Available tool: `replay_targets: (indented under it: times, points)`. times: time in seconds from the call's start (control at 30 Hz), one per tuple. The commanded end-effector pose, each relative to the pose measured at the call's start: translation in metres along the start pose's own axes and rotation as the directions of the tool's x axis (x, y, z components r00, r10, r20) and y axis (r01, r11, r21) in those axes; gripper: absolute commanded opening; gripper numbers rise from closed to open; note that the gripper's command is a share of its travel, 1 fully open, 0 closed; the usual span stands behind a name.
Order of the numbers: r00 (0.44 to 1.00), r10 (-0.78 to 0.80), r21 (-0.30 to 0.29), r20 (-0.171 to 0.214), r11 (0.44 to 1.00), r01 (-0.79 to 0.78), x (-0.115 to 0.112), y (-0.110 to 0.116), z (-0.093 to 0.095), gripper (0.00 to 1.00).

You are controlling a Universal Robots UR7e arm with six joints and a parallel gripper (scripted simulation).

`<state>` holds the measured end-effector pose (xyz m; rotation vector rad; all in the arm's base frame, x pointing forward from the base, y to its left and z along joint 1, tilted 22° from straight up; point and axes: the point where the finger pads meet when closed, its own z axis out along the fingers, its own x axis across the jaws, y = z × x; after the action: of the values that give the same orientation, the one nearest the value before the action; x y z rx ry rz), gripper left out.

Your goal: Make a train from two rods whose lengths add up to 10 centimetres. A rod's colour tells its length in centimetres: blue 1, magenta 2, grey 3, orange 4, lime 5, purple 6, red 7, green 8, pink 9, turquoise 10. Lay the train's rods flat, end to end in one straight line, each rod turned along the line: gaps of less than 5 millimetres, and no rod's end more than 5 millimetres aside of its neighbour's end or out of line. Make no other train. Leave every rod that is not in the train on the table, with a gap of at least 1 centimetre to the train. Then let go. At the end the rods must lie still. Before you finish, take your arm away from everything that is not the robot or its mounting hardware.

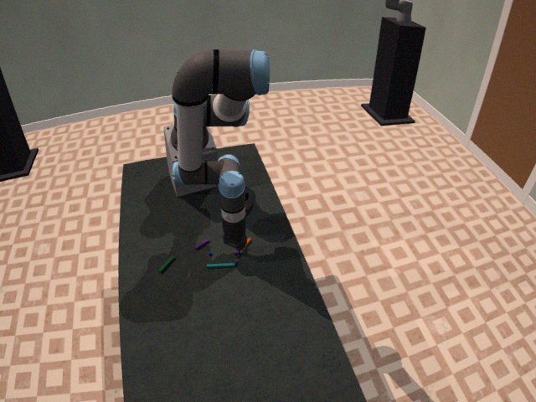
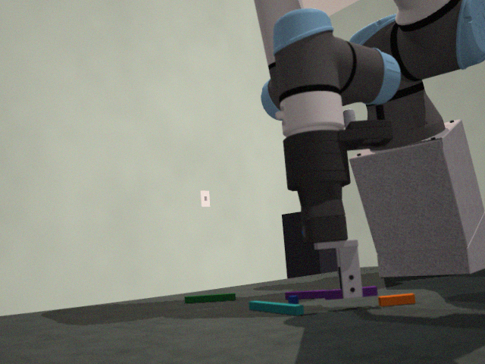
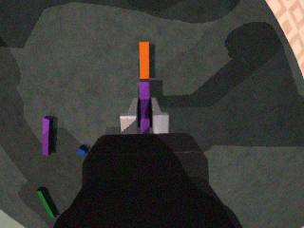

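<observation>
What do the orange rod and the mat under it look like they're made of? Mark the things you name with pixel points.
The orange rod [image 1: 247,243] [image 2: 396,299] [image 3: 143,60] looks like painted wood or matte plastic: even colour, crisp edges, no visible grain, so either fits. The dark mat [image 1: 216,346] [image 2: 156,340] [image 3: 95,62] could be rubber or short-pile fabric, given its dull, mottled, speckled surface.

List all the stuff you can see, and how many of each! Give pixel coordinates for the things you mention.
Orange rod [image 1: 248,243] [image 2: 396,299] [image 3: 143,60]: one, orange, on the mat at the held rod's end
Held rod [image 3: 144,90]: one, purple, between the fingers
Loose purple rod [image 1: 201,244] [image 3: 47,136]: one, purple, on the mat
Blue rod [image 1: 209,253] [image 2: 292,299] [image 3: 83,150]: one, blue, near the loose purple rod
Turquoise rod [image 1: 221,265] [image 2: 276,308]: one, turquoise, on the mat
Green rod [image 1: 167,264] [image 2: 210,298] [image 3: 47,202]: one, green, on the mat
Mat [image 1: 216,346]: one, dark, under the rods
Pedestals [image 1: 396,69]: two, black, on the floor
Door [image 1: 506,95]: one, brown, right side
Wall plate [image 2: 204,198]: one, white, wall
Arm [image 1: 190,134]: one, grey and blue, over the mat
Gripper [image 3: 144,106]: one, black and grey, at the arm's end
</observation>
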<state>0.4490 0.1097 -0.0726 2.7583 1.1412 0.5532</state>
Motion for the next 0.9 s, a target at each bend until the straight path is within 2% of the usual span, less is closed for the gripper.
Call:
replay_targets:
  times: [0.0,0.87]
  points:
    - [1.0,0.0,-0.001,-0.001,1.0,0.0,0.0,0.0,0.0,0.24]
    - [1.0,0.0,-0.001,-0.001,1.0,0.0,0.0,0.0,0.012,0.24]
